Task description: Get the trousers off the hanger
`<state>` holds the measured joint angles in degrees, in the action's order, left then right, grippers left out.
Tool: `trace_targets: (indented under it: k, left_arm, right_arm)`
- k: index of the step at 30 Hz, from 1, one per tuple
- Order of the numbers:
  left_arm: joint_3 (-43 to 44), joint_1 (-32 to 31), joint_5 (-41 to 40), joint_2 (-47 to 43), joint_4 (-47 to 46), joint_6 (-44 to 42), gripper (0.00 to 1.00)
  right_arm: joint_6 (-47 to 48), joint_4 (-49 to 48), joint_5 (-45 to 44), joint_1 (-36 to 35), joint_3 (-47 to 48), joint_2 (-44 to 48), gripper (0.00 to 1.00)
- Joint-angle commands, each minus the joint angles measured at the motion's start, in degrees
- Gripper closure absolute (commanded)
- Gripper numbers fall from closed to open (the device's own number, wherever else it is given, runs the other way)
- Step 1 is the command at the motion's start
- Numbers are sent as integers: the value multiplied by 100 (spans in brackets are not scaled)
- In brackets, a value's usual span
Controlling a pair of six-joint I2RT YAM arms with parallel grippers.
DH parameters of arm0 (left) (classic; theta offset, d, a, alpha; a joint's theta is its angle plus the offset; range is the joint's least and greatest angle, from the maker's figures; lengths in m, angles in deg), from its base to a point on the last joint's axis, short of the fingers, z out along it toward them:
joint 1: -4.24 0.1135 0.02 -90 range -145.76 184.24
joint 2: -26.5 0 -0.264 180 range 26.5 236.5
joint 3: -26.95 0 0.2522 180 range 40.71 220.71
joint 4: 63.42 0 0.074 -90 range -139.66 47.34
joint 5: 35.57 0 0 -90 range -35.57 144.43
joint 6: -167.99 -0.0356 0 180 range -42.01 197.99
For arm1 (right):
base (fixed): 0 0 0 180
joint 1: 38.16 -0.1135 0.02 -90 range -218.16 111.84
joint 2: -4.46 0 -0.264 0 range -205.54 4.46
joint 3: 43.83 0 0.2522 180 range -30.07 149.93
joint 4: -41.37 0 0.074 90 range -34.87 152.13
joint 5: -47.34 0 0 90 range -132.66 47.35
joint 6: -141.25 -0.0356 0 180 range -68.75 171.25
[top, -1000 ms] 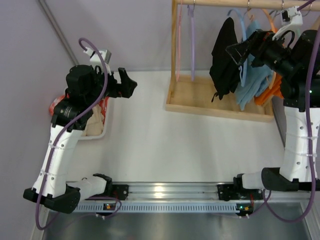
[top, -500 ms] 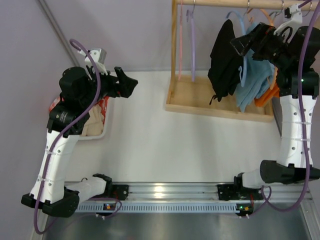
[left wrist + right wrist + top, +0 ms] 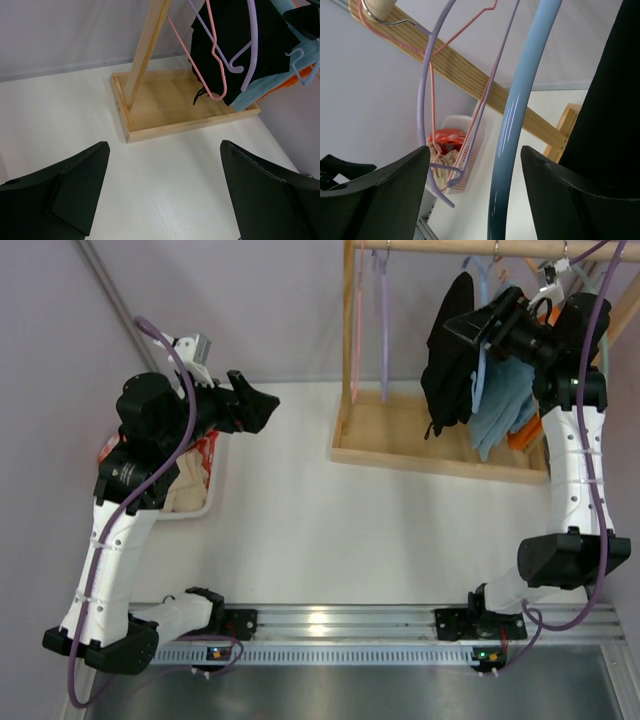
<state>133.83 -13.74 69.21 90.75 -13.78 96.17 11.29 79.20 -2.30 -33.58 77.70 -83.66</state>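
1 purple hanger [image 3: 384, 330] and 1 pink hanger [image 3: 357, 330] hang beside the trousers [image 3: 450, 350].

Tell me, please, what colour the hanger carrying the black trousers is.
Light blue plastic hanger, clearest in right wrist view.

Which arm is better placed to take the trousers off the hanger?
Right: the right fingers sit either side of the blue hanger, next to the trousers. The left fingers hang over the table, away from the rack.
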Motion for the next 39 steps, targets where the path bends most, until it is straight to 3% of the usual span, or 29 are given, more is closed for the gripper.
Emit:
trace_targets:
  k: [1,4,14,20,25,31,39]
  left_arm:
    - [-4,22,121,-114,-432,142,1]
    - [-22,22,121,-97,-433,160,1]
    - [4,22,200,-35,-459,204,1]
    - [-31,22,209,-18,-547,265,1]
    - [-110,22,323,-44,-696,283,1]
    - [-224,22,200,-97,-819,143,1]
    - [-690,14,613,-325,-1408,-323,1]
  right_arm:
    - [-714,-956,499,113,-27,31,27]
    - [-986,-1281,596,140,-80,58,34]
    - [-1821,-2055,1018,149,-80,-65,83]
    - [-2909,-3486,1264,166,-160,-153,100]
    - [-3526,-4426,1299,184,25,-180,100]
    - [-3817,-4517,1290,184,34,110,100]
    - [-4107,-4929,1413,157,-1046,865,100]
